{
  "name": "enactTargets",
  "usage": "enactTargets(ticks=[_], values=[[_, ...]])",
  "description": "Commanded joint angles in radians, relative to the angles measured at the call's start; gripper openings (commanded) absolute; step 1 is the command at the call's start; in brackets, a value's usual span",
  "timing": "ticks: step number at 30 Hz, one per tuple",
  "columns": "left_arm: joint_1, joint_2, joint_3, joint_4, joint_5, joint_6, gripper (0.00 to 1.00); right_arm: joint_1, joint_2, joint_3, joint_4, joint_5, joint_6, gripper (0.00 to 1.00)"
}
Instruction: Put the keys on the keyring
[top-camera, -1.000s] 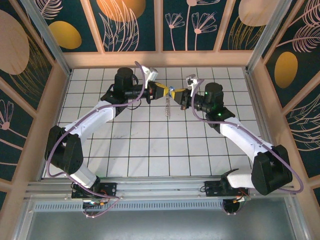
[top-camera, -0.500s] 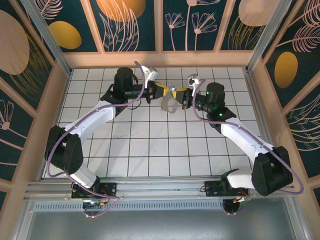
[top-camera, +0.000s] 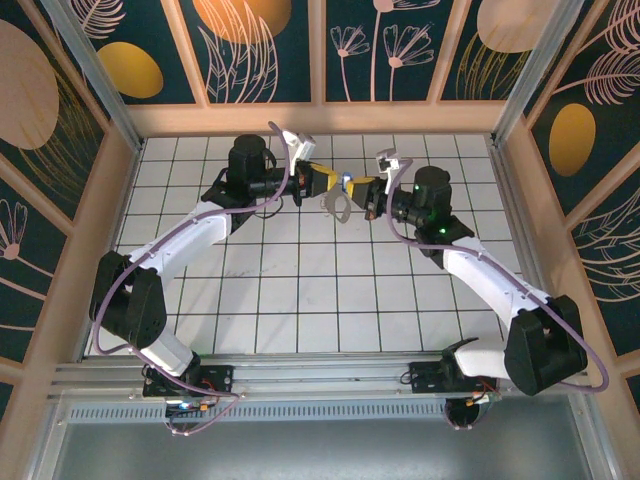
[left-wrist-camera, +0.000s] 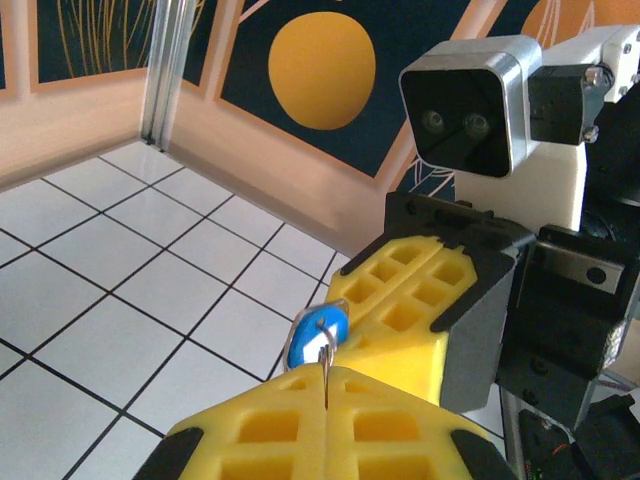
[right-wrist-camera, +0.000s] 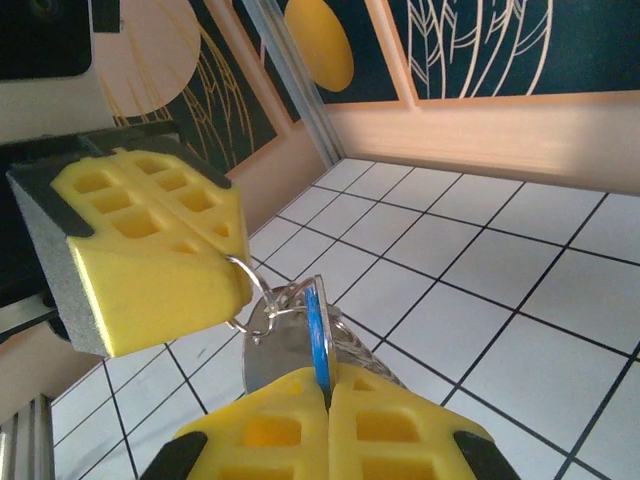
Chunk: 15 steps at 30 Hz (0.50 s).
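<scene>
Both grippers meet above the far middle of the tiled floor. My left gripper (top-camera: 323, 181) (left-wrist-camera: 325, 374) is shut on a thin silvery ring of the keyring (left-wrist-camera: 325, 356). My right gripper (top-camera: 363, 188) (right-wrist-camera: 326, 386) is shut on the key (right-wrist-camera: 319, 330), gripping its blue head edge-on. The blue head (left-wrist-camera: 317, 334) (top-camera: 345, 181) sits right against the ring held by the left fingers (right-wrist-camera: 150, 262). In the right wrist view the wire rings (right-wrist-camera: 247, 283) link the left fingertips to the key. The keyring's pale loop (top-camera: 338, 206) hangs below the two grippers.
The white tiled floor (top-camera: 300, 290) is walled by wooden panels (top-camera: 320, 118) at the back and on both sides. The right arm's wrist camera (left-wrist-camera: 470, 105) looms close behind its fingers in the left wrist view. Both arm bases (top-camera: 190, 380) sit at the near edge.
The hanging pale loop has swung and turned from a narrow edge-on shape to a wider one closer under the grippers. The right gripper has shifted slightly. Both stay shut.
</scene>
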Motion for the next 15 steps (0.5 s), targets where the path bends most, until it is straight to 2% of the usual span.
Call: enactTargets(ticks=[1,15], values=[[-0.004,-0.008,0.026,0.036,0.028,-0.008,0.0,0.02,0.023,0.035,0.009,0.007,-0.005,0.0],[-0.007,-0.001,0.031,0.031,0.025,-0.006,0.0,-0.005,-0.004,0.009,0.021,0.03,-0.003,0.0]])
